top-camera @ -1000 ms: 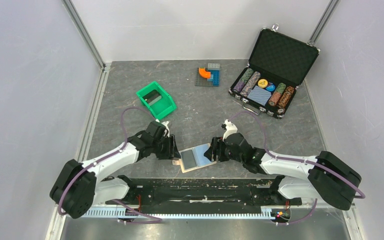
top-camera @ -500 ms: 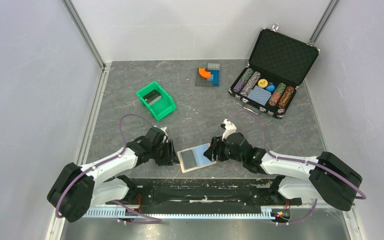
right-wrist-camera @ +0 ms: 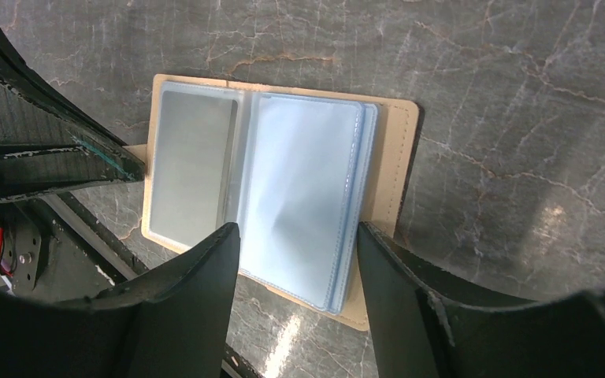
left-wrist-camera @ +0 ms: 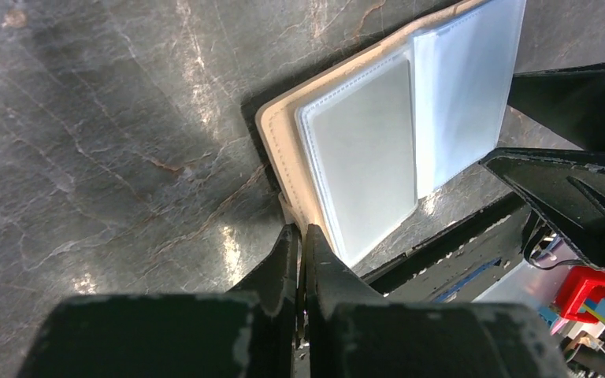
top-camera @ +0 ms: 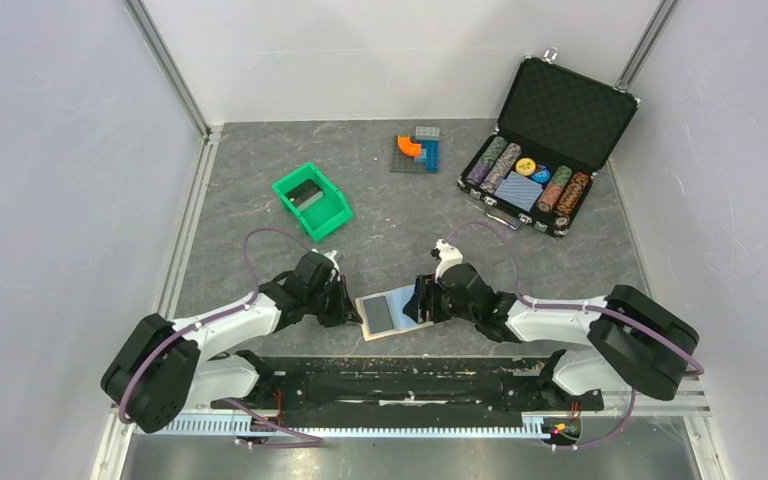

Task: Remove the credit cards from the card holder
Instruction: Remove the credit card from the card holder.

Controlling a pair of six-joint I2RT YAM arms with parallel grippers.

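Observation:
The card holder [top-camera: 405,303] lies spread open on the table near the front edge, tan-edged with light blue pockets. One grey credit card [right-wrist-camera: 193,165] shows inside its left pocket [left-wrist-camera: 362,157]. My left gripper [left-wrist-camera: 300,230] is shut at the holder's left edge, pinching the little tan strap tab [left-wrist-camera: 284,206]. My right gripper [right-wrist-camera: 295,256] is open just above the right half, its fingers straddling the near edge of the loose blue pocket pages [right-wrist-camera: 303,197]. In the top view the left gripper [top-camera: 350,308] and right gripper [top-camera: 422,303] flank the holder.
A green bin [top-camera: 312,200] stands behind the left arm. A block toy [top-camera: 417,150] sits at the back centre. An open black chip case [top-camera: 545,150] is at the back right. The black arm mount [top-camera: 400,375] runs just in front of the holder.
My left gripper has moved in to the holder's left edge and shut on the strap tab. My right gripper has slid a little left over the holder and narrowed slightly.

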